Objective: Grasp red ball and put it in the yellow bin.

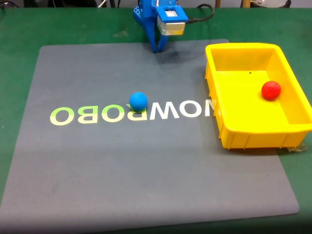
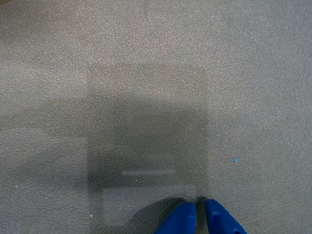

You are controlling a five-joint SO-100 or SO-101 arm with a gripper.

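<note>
Near first, wrist view: blue fingertips (image 2: 184, 218) poking in at 6 o'clock, nearly pressed together with just a thin dark slit between, gripper (image 2: 200, 217) effectively closed, nothing in it. Below and ahead, only grey mat (image 2: 156, 73) with a squarish shadow of the arm at centre. Tiny blue fleck at 4 o'clock on the mat, too small to identify.

Fixed view, going out from the gripper (image 1: 157, 48): parked at 12 o'clock of the mat (image 1: 97, 185), tip pointing down at the mat's top edge, folded back under the arm base. Blue ball (image 1: 138, 101) sitting on the mat at roughly 7 o'clock from the gripper, touching the mirrored white-and-green lettering, well apart from everything else.

Further out, at about 4 o'clock from the gripper: yellow bin (image 1: 229, 131) on the mat's right edge, long axis running 12-to-6 in this view. Red ball (image 1: 271, 90) already inside, resting on the bin floor toward the far-right wall, at about 2 o'clock within the tub.

Judgement: placement looks done. Ball in bin, gripper empty and retracted. No grasp move pending; key relation is simply ball at 4 o'clock from the gripper, inside the walls, well apart from the tip. Only risk seen: none beyond the ball rolling on the bin floor.
</note>
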